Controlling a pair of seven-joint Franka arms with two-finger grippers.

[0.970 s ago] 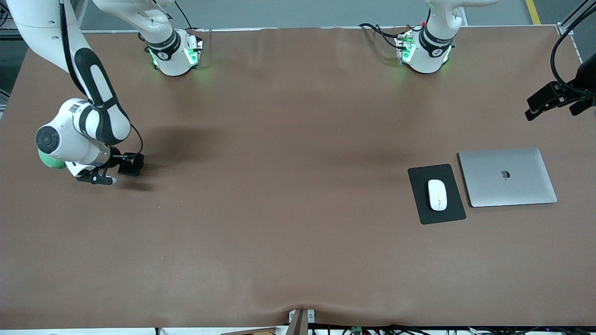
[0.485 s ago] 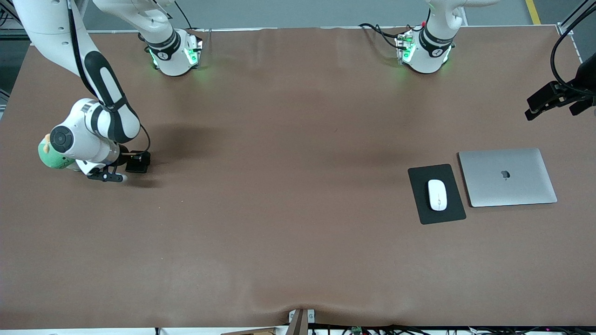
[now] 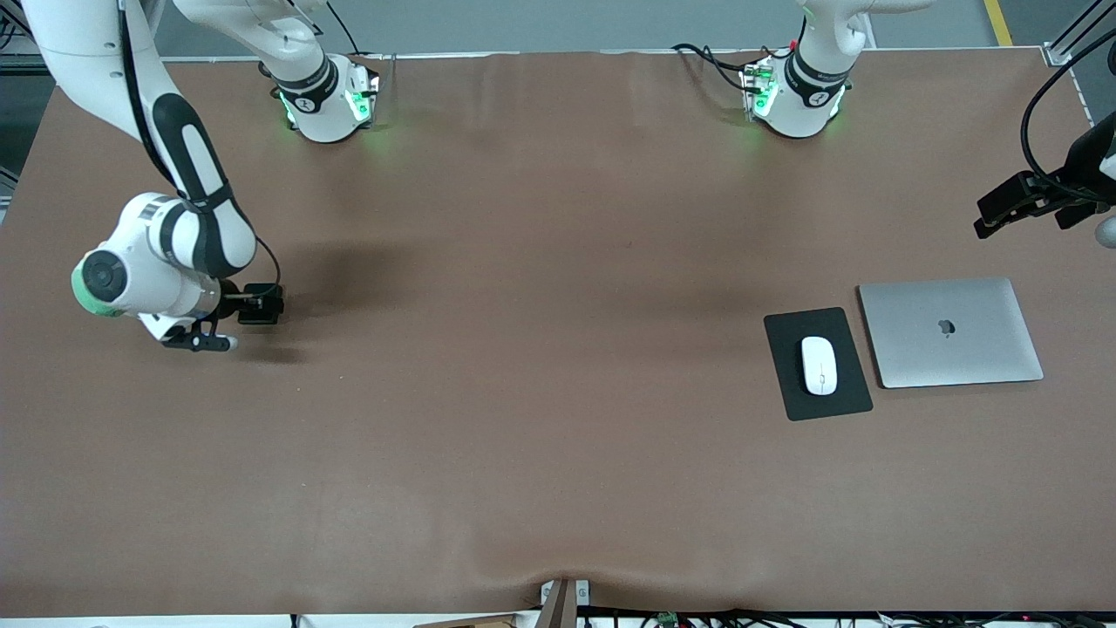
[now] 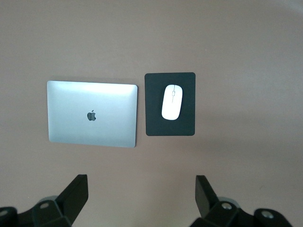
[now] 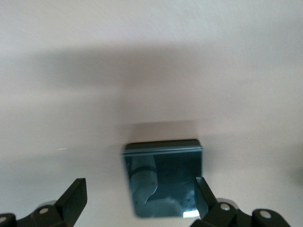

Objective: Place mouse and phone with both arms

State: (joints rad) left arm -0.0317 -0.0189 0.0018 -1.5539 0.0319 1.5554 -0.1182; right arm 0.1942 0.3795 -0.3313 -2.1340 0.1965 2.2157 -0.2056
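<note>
Front camera: we are looking down from high across the counter [image 3: 540, 419], facing both bases. Left wrist camera: looking down from well above; sharing mouse [image 4: 172, 102] and laptop [image 4: 92, 113]. Right wrist camera: hovering close over phone [image 5: 163, 177].

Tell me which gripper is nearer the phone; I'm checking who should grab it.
Right. The right gripper hangs directly over the phone, open with a jaw at each side. The left gripper waits near the left arm's end of the table, above the laptop.
</note>
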